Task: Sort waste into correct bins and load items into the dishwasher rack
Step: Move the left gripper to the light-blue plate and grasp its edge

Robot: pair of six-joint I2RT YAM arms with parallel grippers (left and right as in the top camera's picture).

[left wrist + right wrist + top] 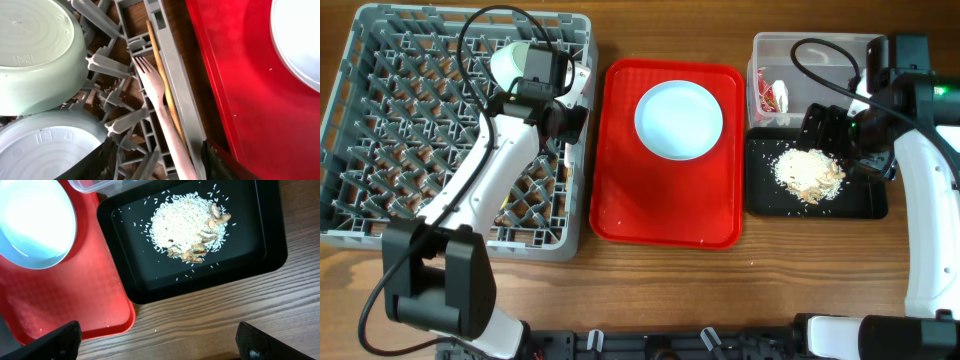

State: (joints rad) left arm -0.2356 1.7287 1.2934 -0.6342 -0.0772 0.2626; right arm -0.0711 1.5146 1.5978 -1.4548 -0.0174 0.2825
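Note:
The grey dishwasher rack stands at the left. My left gripper hangs over its right wall, open and empty. Below it the white fork and wooden chopsticks lie along the rack wall, beside two upturned bowls, one mint and one white. The white plate sits on the red tray. My right gripper is open and empty, above the black tray that holds the food scraps. The wrapper lies in the clear tub. The yellow cup is hidden.
The red tray lies close to the rack's right wall, and its other side nearly touches the black tray. Loose rice grains lie scattered in the black tray and on the red tray. Bare wooden table runs along the front.

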